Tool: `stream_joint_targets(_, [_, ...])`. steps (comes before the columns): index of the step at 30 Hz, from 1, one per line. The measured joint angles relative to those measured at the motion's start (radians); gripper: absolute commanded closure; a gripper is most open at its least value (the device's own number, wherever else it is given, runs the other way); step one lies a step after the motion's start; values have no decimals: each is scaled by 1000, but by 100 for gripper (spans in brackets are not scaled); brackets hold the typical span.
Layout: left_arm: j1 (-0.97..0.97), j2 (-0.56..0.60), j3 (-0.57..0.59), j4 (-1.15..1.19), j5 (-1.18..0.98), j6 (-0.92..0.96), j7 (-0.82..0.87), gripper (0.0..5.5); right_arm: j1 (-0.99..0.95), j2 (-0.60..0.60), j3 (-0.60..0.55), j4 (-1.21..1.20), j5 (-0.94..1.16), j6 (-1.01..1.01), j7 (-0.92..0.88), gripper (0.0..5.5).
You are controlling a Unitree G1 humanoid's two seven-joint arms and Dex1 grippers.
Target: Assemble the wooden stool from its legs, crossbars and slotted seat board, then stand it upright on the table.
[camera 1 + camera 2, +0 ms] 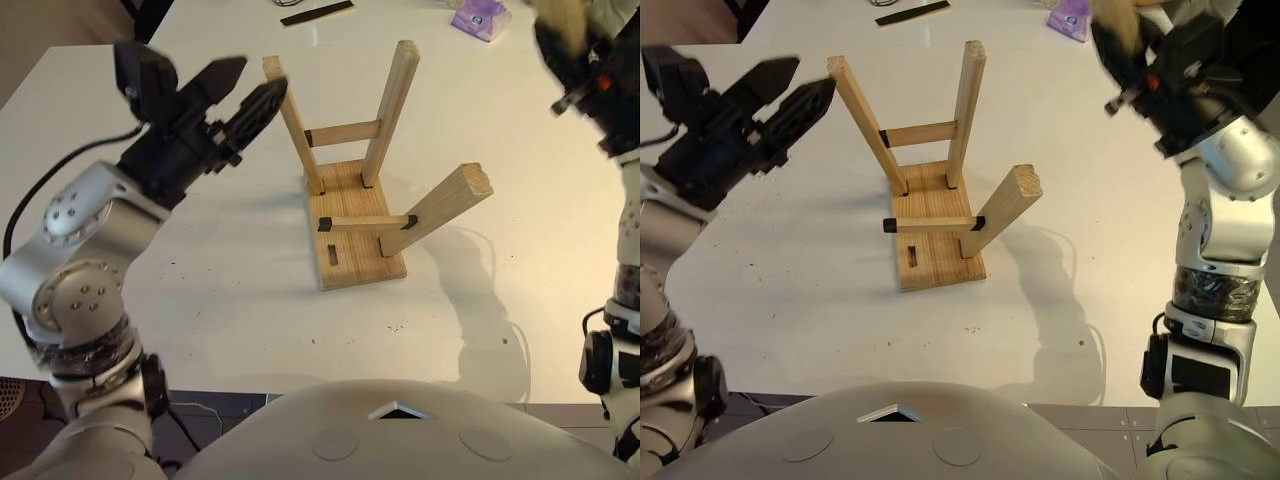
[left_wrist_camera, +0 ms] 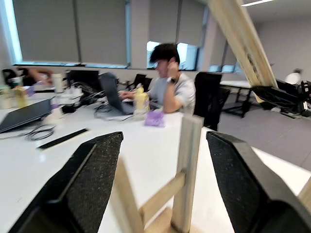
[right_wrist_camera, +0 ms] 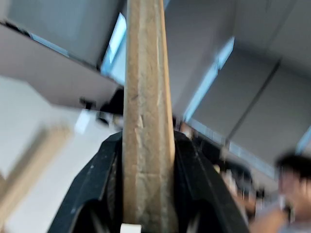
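**Loose leg clamped at right; left gripper spread by stool**

Seat board [image 1: 350, 262] lay flat on the table [image 1: 200, 260], three legs [image 1: 392, 110] and two crossbars [image 1: 345, 132] fitted. Right gripper [image 3: 148, 165] clamped a loose leg [image 3: 146, 73], raised well right of the board. Left gripper [image 1: 258, 78], fingers apart, hovered just beside the rear-left leg [image 1: 297, 130] top.

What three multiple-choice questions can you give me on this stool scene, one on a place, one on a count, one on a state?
1. Where is the seat board?
A. flat on the table
B. in the left tool
C. propped against a chair

2. How many legs are set in the board?
A. one
B. three
C. four

3. What state is the right tool in?
A. open and empty
B. shut on the board
C. shut on a wooden piece

Answers:
1 A: it lies flat on the white tabletop.
2 B: two stand joined by a crossbar, and a third leans.
3 C: its fingers clamp the piece on both sides.
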Motion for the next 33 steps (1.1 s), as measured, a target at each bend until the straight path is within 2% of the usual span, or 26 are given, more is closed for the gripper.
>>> stream_joint_targets(4, [-300, -93, -8, 142, -173, -12, 122, 233, -106, 74, 83, -67, 1, -12, -24, 442])
stream_joint_targets(7, [-395, -131, -6, 197, -304, -30, 160, 233, -179, 110, 137, -74, -1, -13, -22, 442])
stream_joint_targets(13, [-398, -130, -33, 217, -392, -31, 139, 150, -211, 145, 171, -27, -15, -41, -19, 442])
stream_joint_targets(29, [-426, -101, -69, 232, -441, -59, 137, 150, -143, 174, 304, -36, -69, -152, 93, 442])
stream_joint_targets(33, [-423, -82, -88, 228, -432, -57, 111, 210, -144, 180, 305, -22, -88, -176, 87, 442])
